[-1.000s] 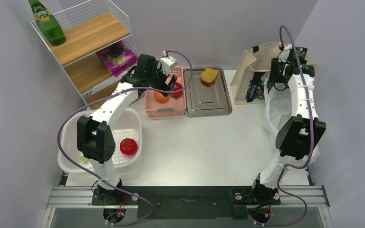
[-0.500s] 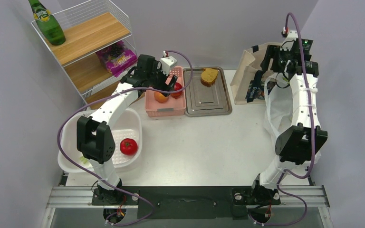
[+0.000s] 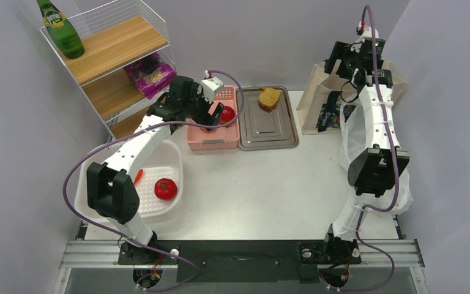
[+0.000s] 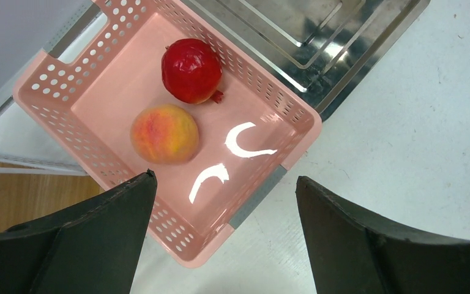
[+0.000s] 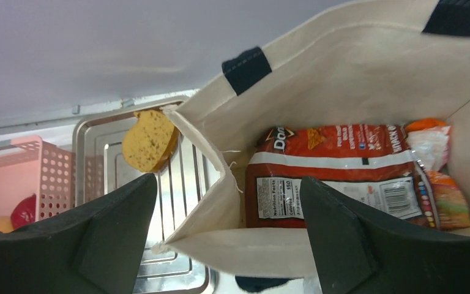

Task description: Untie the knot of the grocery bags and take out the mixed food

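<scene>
The cream canvas tote with navy handles stands open at the back right; a red-orange crisp packet lies inside it. The translucent plastic bag droops by the right arm. My right gripper is open and empty, high above the tote's mouth. My left gripper is open and empty above the pink basket, which holds a red round fruit and an orange peach. A red tomato and a carrot lie in the white tub.
A metal tray with a brown bread slice sits behind centre. A wire shelf at back left holds a green bottle and a purple packet. More packets sit in the tote's right end.
My right gripper has risen and moved back over the tote. My left arm has shifted slightly, its gripper still over the pink basket, uncovering the carrot in the tub.
</scene>
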You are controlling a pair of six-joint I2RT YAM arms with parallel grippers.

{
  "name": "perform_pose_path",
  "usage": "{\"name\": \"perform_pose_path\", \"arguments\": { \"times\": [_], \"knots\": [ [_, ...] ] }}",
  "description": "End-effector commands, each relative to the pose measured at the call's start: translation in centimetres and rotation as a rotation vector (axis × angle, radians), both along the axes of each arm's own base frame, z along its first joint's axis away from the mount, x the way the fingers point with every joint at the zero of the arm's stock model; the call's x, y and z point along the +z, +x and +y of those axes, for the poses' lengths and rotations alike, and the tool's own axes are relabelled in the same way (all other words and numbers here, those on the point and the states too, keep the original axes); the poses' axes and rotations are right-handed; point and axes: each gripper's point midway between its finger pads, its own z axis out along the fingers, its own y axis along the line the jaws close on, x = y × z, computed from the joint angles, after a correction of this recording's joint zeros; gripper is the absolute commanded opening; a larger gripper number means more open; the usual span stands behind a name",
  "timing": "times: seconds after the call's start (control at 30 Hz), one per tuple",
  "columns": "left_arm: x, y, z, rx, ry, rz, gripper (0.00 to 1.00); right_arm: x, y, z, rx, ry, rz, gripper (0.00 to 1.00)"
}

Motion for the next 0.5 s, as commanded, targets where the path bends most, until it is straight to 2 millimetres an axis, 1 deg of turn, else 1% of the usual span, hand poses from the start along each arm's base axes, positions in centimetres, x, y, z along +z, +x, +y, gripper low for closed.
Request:
{"name": "perform_pose_path", "arguments": {
  "times": [0.0,0.03,0.1,0.17,0.23,0.33,0.4,0.47],
  "knots": [
    [1.2,-0.4,0.3,-0.009,-0.009,-0.048,0.83,-2.1,1.7,0.8,-0.019,0.036,0.02,0.83],
    [0.7,-0.5,0.5,-0.008,-0.004,-0.037,0.83,-2.6,2.0,1.0,-0.017,0.036,0.028,0.83],
    [0.4,-0.7,0.6,-0.007,0.001,-0.032,0.83,-3.2,2.2,1.1,-0.02,0.028,0.035,0.83],
    [0.2,-0.7,0.7,-0.003,0.004,-0.031,0.83,-4.1,2.3,0.8,-0.036,0.017,0.053,0.83],
    [0.2,-0.8,0.8,-0.003,0.005,-0.033,0.83,-5.5,2.1,0.3,-0.064,0.005,0.088,0.83],
    [0.1,-0.7,0.8,-0.004,0.004,-0.035,0.83,-8.8,1.4,-0.2,-0.095,0.004,0.169,0.81],
    [0.1,-0.7,0.7,-0.004,0.002,-0.035,0.83,-10.6,0.8,0.0,-0.087,0.004,0.217,0.76],
    [0.0,-0.7,0.7,-0.004,0.002,-0.032,0.83,-11.6,0.4,0.0,-0.079,0.002,0.244,0.63]
  ]
}}
